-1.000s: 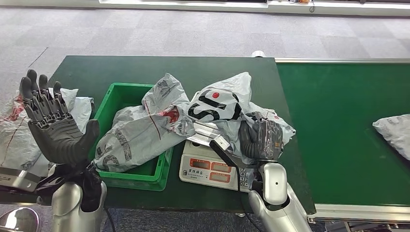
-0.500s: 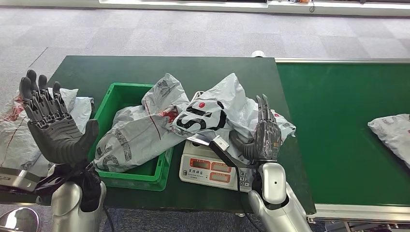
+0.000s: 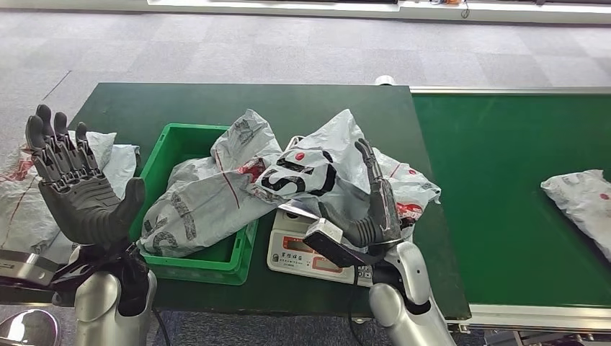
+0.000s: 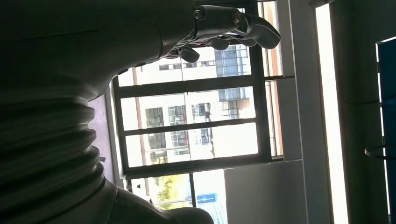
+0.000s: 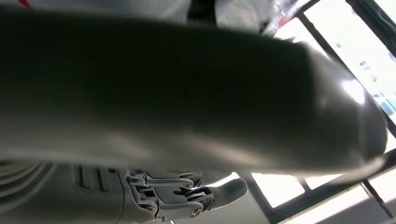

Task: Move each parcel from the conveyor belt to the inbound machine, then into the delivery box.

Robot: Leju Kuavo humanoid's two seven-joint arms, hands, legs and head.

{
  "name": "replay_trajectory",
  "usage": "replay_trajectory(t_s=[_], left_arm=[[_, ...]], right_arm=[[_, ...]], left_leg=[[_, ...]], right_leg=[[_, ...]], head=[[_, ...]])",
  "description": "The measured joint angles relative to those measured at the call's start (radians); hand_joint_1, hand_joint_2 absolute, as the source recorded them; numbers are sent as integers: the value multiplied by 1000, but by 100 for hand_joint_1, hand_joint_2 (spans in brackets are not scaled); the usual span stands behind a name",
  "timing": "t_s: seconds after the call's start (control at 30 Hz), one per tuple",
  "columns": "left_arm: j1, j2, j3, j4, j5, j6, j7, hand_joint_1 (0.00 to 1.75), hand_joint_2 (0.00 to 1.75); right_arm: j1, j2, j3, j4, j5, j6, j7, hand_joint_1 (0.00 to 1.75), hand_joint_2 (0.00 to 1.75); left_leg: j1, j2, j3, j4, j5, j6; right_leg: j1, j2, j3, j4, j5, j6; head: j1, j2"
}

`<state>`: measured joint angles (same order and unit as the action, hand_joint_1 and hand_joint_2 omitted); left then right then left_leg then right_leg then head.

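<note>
one parcel (image 3: 317, 169) lies on the inbound machine (image 3: 306, 249), so weighing looks reached — its move left into the delivery box (image 3: 162, 155), which already holds a parcel, is left, and another parcel (image 3: 580, 198) waits far right on the conveyor belt (image 3: 504, 180). the right hand (image 3: 371, 209) rests against it, fingers spread, gripping nothing. the left hand (image 3: 76, 187) is raised, open, empty. the wrist views add windows — the head view lacks them.
</note>
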<state>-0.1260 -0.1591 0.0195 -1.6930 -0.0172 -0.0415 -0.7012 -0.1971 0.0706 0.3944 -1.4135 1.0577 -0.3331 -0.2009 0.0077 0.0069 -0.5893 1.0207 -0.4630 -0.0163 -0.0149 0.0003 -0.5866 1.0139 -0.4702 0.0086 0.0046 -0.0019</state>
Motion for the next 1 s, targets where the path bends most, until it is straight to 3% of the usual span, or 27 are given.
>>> replay_trajectory(t_s=[0.23,0.37,0.5,0.8,1.0], left_arm=[[-22,-3,-3,13,-16,7,0,0,175],[-39,-4,-18,32,-30,24,0,0,175],[-56,-3,-41,64,-110,52,0,0,175],[-97,15,-135,216,-409,67,22,0,175],[-173,26,-277,400,-721,88,83,0,175]], right_arm=[[46,16,-59,-175,-301,-200,-260,0,0],[80,30,-93,-251,-249,-330,-331,0,0],[107,74,-142,-309,-144,-361,-387,0,0],[128,123,-183,-381,-111,-365,-391,0,0],[127,123,-184,-385,-127,-365,-389,0,0]], left_leg=[[0,0,0,0,0,0],[-1,1,1,0,0,0],[0,1,1,0,0,0],[-1,2,1,0,0,0],[-1,1,1,0,0,0]], right_leg=[[0,0,0,0,0,0],[0,1,0,0,0,0],[0,1,0,0,0,0],[0,2,0,0,1,0],[-1,2,0,0,1,1]], head=[[0,0],[0,0],[0,0],[0,0],[0,0]])
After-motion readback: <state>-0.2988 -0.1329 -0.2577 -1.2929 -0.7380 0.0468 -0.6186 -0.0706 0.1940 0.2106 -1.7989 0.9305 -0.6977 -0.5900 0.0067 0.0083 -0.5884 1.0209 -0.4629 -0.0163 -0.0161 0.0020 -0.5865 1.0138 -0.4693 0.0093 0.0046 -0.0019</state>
